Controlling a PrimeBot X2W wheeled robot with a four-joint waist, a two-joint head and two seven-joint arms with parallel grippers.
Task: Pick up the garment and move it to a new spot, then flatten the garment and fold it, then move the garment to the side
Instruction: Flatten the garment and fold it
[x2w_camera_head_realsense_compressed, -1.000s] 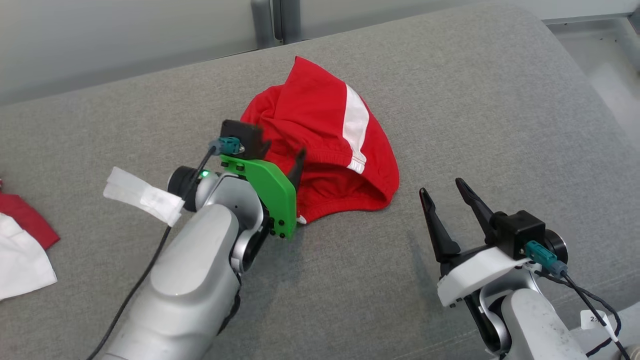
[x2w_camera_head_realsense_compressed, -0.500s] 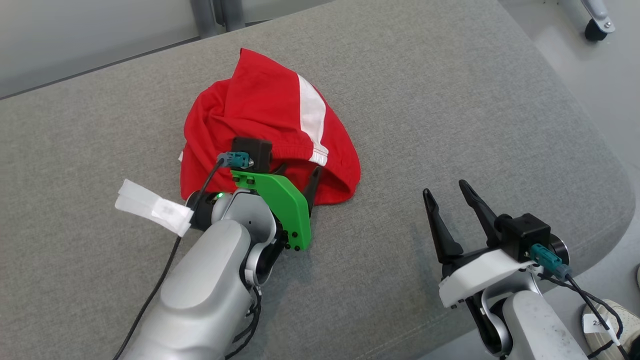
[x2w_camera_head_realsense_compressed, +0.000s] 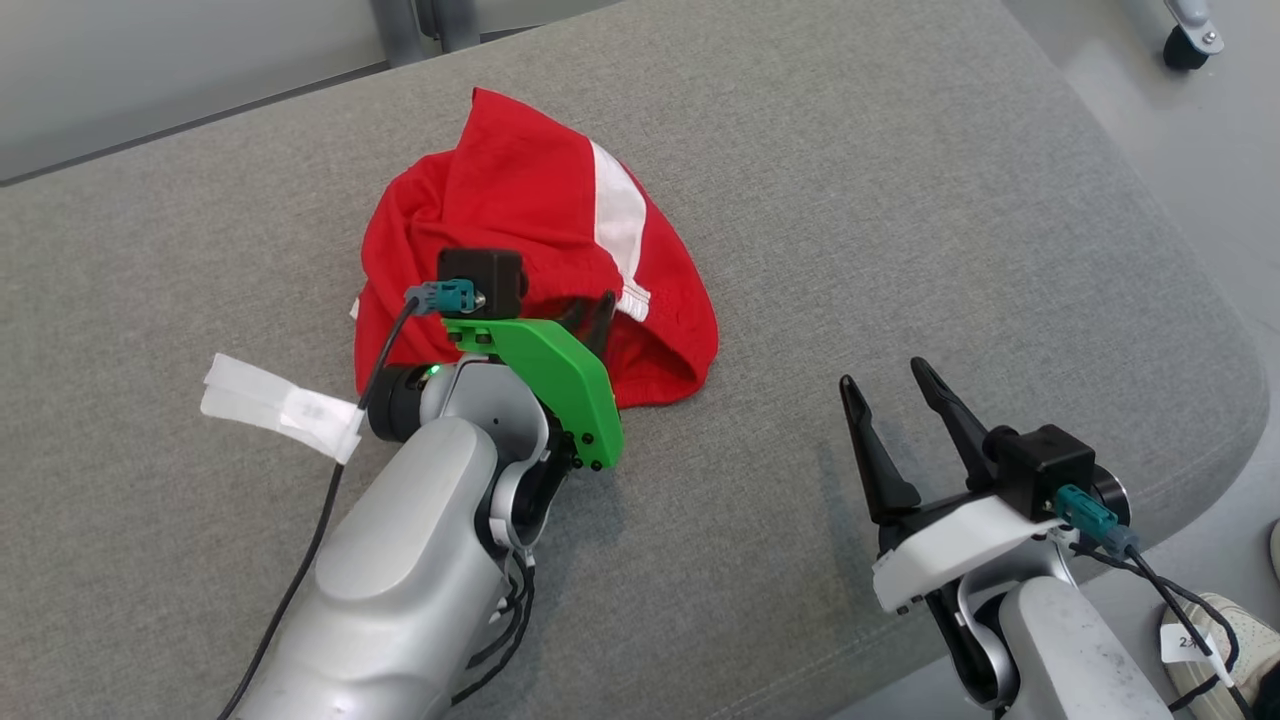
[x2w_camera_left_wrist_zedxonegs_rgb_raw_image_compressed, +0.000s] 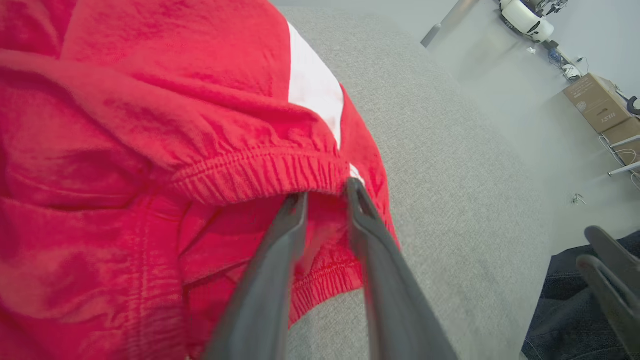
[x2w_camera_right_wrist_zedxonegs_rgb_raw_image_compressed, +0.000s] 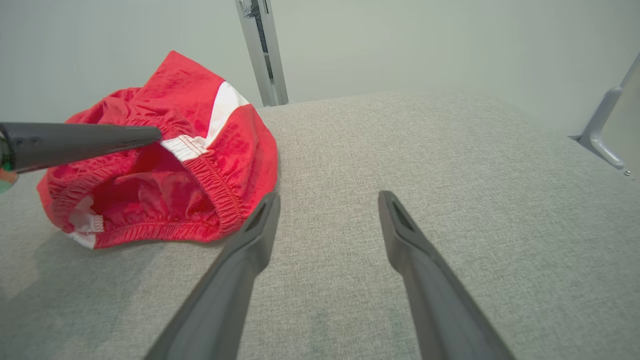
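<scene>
We see the garment (x2w_camera_head_realsense_compressed: 520, 220), bright red with a white stripe (x2w_camera_head_realsense_compressed: 620, 215) down one side, lying crumpled in a loose mound on a grey fabric cushion (x2w_camera_head_realsense_compressed: 900, 200), towards its far left part. Its elastic waistband (x2w_camera_left_wrist_zedxonegs_rgb_raw_image_compressed: 250, 175) is gathered and puckered, and the opening gapes towards the robot, with a second hem lying flat on the cushion below. The left gripper (x2w_camera_left_wrist_zedxonegs_rgb_raw_image_compressed: 325, 190) has its fingers drawn close together with their tips right at the upper waistband; we cannot tell whether cloth is pinched between them. In the head view that arm's green bracket (x2w_camera_head_realsense_compressed: 545, 375) and black camera block (x2w_camera_head_realsense_compressed: 480, 280) cover the garment's near edge. A white paper tag (x2w_camera_head_realsense_compressed: 280, 405) hangs on the left arm's cable. The right gripper (x2w_camera_head_realsense_compressed: 883, 371) is to the right of the garment and apart from it, fingers spread wide with nothing between them, bare grey fabric beneath. Past the cushion's right edge lie a pale floor (x2w_camera_head_realsense_compressed: 1180, 180), a caster wheel (x2w_camera_head_realsense_compressed: 1185, 45) and a shoe (x2w_camera_head_realsense_compressed: 1215, 640); cardboard boxes (x2w_camera_left_wrist_zedxonegs_rgb_raw_image_compressed: 597, 102) stand farther off.
</scene>
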